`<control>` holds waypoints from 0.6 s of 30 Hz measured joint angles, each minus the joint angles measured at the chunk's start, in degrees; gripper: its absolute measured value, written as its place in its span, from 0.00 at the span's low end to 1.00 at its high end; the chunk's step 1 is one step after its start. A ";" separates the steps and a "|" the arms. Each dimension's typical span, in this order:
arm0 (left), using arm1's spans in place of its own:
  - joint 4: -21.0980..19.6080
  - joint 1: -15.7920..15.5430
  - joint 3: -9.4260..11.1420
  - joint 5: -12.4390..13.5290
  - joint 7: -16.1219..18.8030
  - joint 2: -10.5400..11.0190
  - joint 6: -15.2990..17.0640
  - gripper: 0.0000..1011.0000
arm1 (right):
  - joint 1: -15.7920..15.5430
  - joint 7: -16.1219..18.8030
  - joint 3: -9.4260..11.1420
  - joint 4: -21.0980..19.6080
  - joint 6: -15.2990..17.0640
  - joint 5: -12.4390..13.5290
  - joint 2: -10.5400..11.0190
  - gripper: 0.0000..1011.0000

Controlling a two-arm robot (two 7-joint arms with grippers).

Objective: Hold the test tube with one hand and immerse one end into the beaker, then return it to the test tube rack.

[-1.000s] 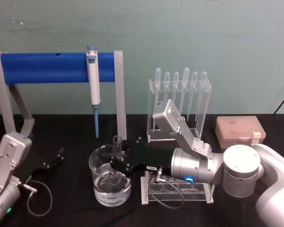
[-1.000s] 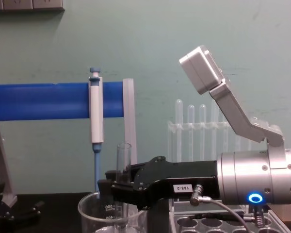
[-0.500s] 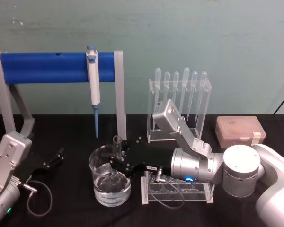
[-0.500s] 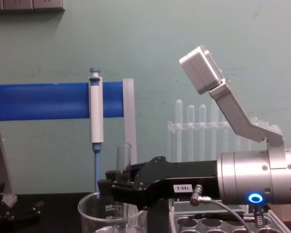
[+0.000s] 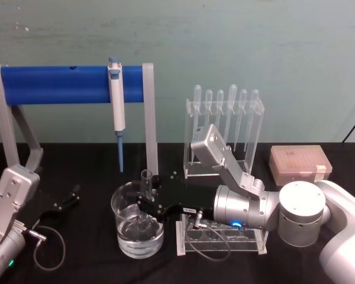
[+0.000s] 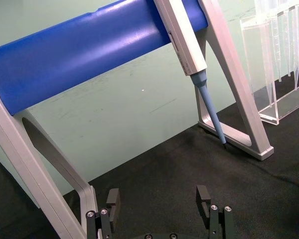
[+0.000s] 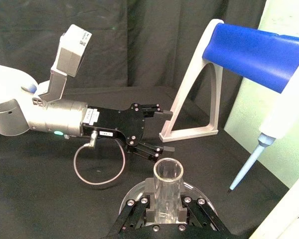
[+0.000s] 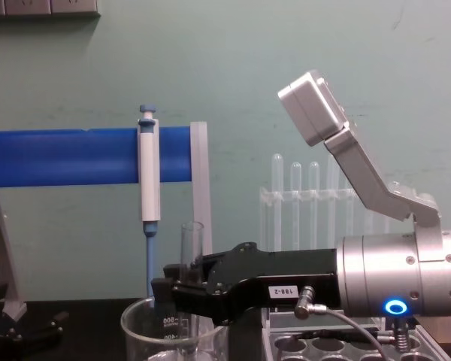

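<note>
So right now the right end effector (image 5: 146, 200) is clenched on the test tube (image 5: 145, 179), gripping it around the middle from both sides. The right wrist view shows a pad pressed against each side of the glass. The tube stands pretty much dead upright, open rimmed top up, with its lower end down inside the beaker (image 5: 120, 232). From where I'm looking, the bottom tip seems to be sitting in the clear liquid at the bottom, though the refraction makes it hard to say how deep.

What matters for the next bit is that the test tube rack (image 5: 249, 241) lies just beside the beaker on the robot's right, flat on the desk (image 5: 89, 261), and tucked right under the right arm's own wrist. So the tube's long axis is vertical, and the rack holes face up too. My guess is it wants a straight lift along that axis until the tip clears the beaker rim. After that comes a short slide to the robot's right, back toward the arm, then straight down into a hole. Tilt it early and I'd expect the glass to knock the beaker wall.

The left end effector (image 5: 67, 198) is parked well off to the left by the blue stand. Its fingers (image 6: 112, 198) are spread and holding nothing. The right arm is clearly the nearer one, and it already has the tube.
</note>
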 joint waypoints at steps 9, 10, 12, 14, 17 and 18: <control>0.00 0.00 0.00 0.00 0.00 0.00 0.00 0.99 | 0.00 0.00 0.00 0.00 0.00 0.00 0.00 0.22; 0.00 0.00 0.00 0.00 0.00 0.00 0.00 0.99 | 0.00 0.00 0.00 0.00 0.00 0.00 0.00 0.22; 0.00 0.00 0.00 0.00 0.00 0.00 0.00 0.99 | 0.00 0.00 0.00 0.00 0.00 0.00 0.00 0.22; 0.00 0.00 0.00 0.00 0.00 0.00 0.00 0.99 | 0.00 0.00 0.00 0.00 0.00 0.00 0.00 0.22; 0.00 0.00 0.00 0.00 0.00 0.00 0.00 0.99 | 0.00 0.00 0.00 0.00 0.00 0.00 0.00 0.22; 0.00 0.00 0.00 0.00 0.00 0.00 0.00 0.99 | 0.00 0.00 0.00 0.00 0.00 0.00 0.00 0.22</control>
